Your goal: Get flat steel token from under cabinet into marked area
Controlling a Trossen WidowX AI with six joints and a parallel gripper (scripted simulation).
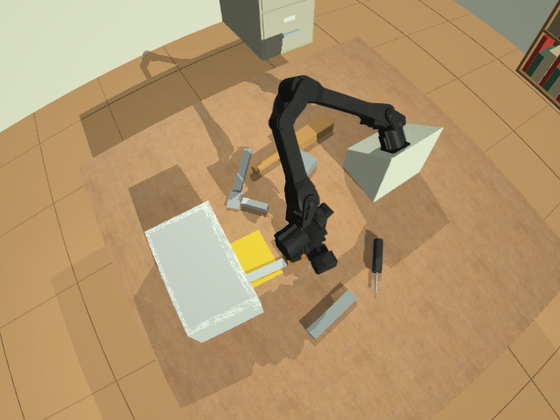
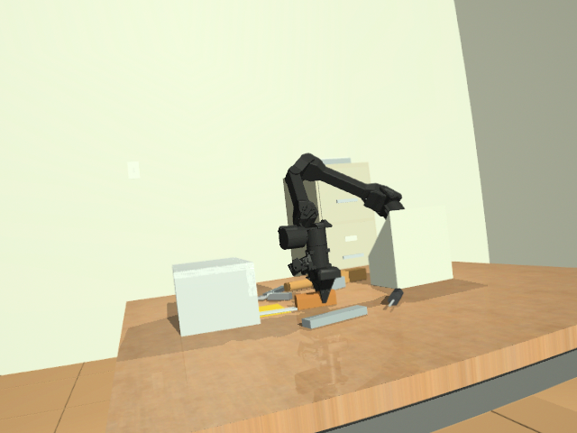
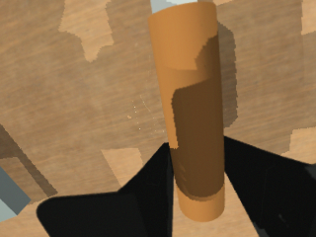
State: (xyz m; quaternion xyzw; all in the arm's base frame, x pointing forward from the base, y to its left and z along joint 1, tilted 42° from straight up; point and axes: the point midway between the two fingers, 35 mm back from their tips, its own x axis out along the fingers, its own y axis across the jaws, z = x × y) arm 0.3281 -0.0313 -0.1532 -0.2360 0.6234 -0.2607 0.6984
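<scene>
The white cabinet (image 1: 194,271) (image 2: 216,298) stands at the left of the table. The yellow marked area (image 1: 254,248) (image 2: 269,308) lies in front of it. My gripper (image 2: 325,300) (image 3: 193,144) is shut on the orange round handle (image 2: 307,300) (image 3: 190,59) of a tool, low over the table just outside the yellow area. The tool's flat pale blade (image 1: 267,271) (image 2: 285,310) reaches across the yellow area to the cabinet's front edge; whether its tip is beneath the cabinet is hidden. The token and the vent slots cannot be seen in these views.
A grey bar (image 1: 332,314) (image 2: 335,317) and a black-handled screwdriver (image 1: 377,255) (image 2: 397,296) lie to the right. Behind are a grey L-shaped piece (image 1: 242,171), a wooden-handled tool (image 1: 304,136) and a grey block (image 1: 309,163). A large pale box (image 1: 409,164) (image 2: 421,249) stands by the arm's base.
</scene>
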